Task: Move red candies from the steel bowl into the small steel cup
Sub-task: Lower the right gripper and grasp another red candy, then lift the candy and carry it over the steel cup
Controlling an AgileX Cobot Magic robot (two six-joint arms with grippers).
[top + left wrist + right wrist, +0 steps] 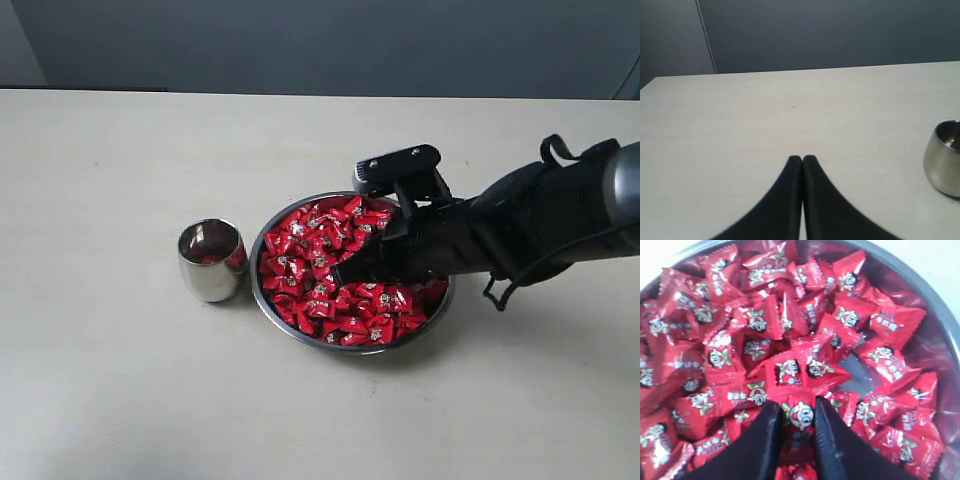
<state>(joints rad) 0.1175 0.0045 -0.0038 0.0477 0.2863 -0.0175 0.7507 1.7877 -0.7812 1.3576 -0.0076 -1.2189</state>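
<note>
Item: steel bowl (254,262), wide and shallow, standing on a pale table (120,380) near the middle of the exterior view. Contents: red candies (310,250), many, in shiny wrappers with a small white printed figure, piled loosely and covering most of the bowl's floor. A patch of bare steel shows among them in the right wrist view. Item: small steel cup (212,262), upright, just beside the bowl on its left in the exterior view; whether the two touch cannot be told. Red shows inside the cup, either candy or reflection, not distinguishable. Item: right gripper (345,272), black, reaching in from the right of the exterior view, tips down among the heap. In the right wrist view, its two fingers (767,440) stand either side of one candy (800,415) and pinch it at its edges, the wrapper's face turned to the camera. Item: left gripper (802,160), clenched with fingertips pressed together and nothing between them, held well above bare tabletop, the cup off to one side in its wrist view. Backdrop: dark grey wall (840,30) behind the table's far edge.
</note>
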